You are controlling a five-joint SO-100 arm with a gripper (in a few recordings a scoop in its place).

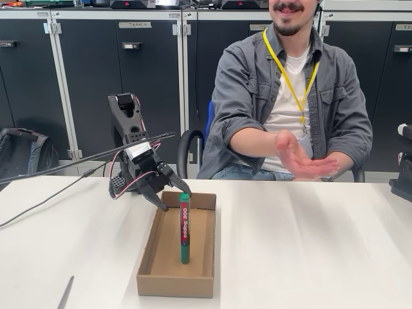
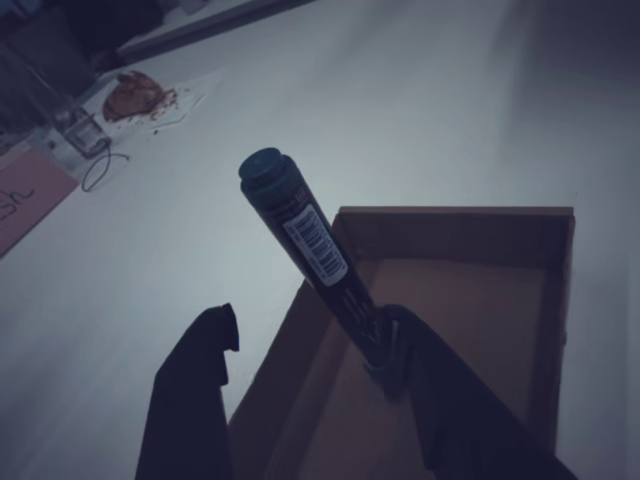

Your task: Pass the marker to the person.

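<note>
Gripper (image 1: 172, 198) hangs low over the far left corner of the cardboard box (image 1: 161, 283), jaws part open and holding nothing; in the wrist view the two dark fingers (image 2: 190, 400) stand well apart, with the marker (image 2: 305, 245) rising close against the right-hand one, contact uncertain. In the fixed view the marker (image 1: 185, 227) stands upright inside the box, near the middle of its width, its long axis close to vertical, one end on the box floor and the other up beside the upper fingertip; red label band runs along the barrel, green showing at both ends. Which end carries the cap is not clear. Judged step: approach to the grasp, nothing lifted yet. Next move would call for bringing the jaws either side of the upper barrel and closing without toppling it, as the pen looks free-standing or barely leaning. Beyond the table (image 1: 309, 244) the person (image 1: 290, 109) sits with an open hand (image 1: 302, 159) held out, well apart from the gripper; the carry would run up and rightward.
</note>
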